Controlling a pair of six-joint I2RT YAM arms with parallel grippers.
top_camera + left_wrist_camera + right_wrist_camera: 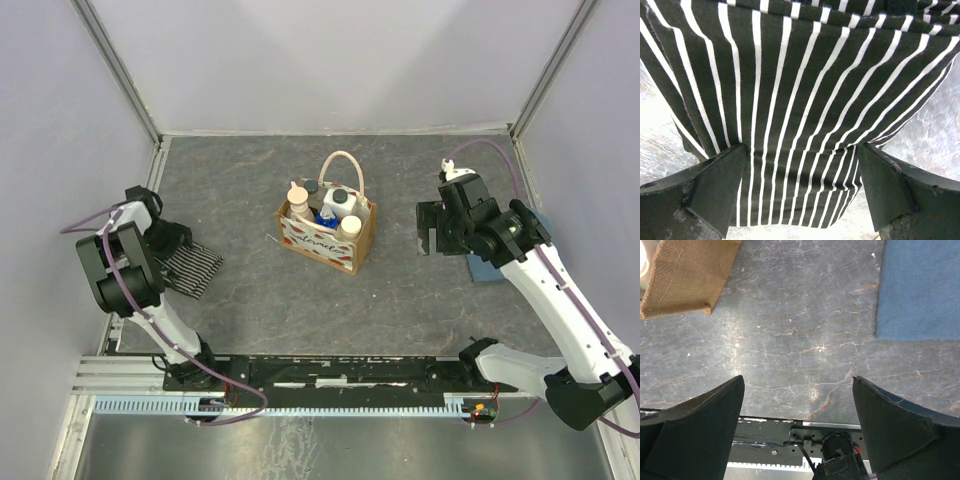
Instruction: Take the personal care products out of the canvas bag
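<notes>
**Both arms empty, all bottles in the bag: right arm should make the reach**

I have both grippers spread wide with nothing in them. The right gripper (430,228) hangs right of centre in the top view, near the canvas bag (322,240) but apart from it. Its wrist view shows only the bag's woven corner at upper left, bare table (800,340) between the fingers, and the blue cloth (920,290) at upper right. The left gripper (800,200) sits over the striped cloth (800,85) at the left of the top view, pinching nothing.

The bag stands upright mid-frame with the bottles upright inside:
- tan pump bottle (298,200)
- white bottle with black cap (340,202)
- blue bottle (326,218)
- cream-capped bottle (349,227)

I judge none are out yet.

To do it well, I'd bring the right gripper above the bag, clear of the loop handle (345,165). Then I'd drop straight onto the cream-capped bottle at the bag's right side, close below the cap and lift vertically. The bag looks light and may ride up or tip with the bottle.
</notes>
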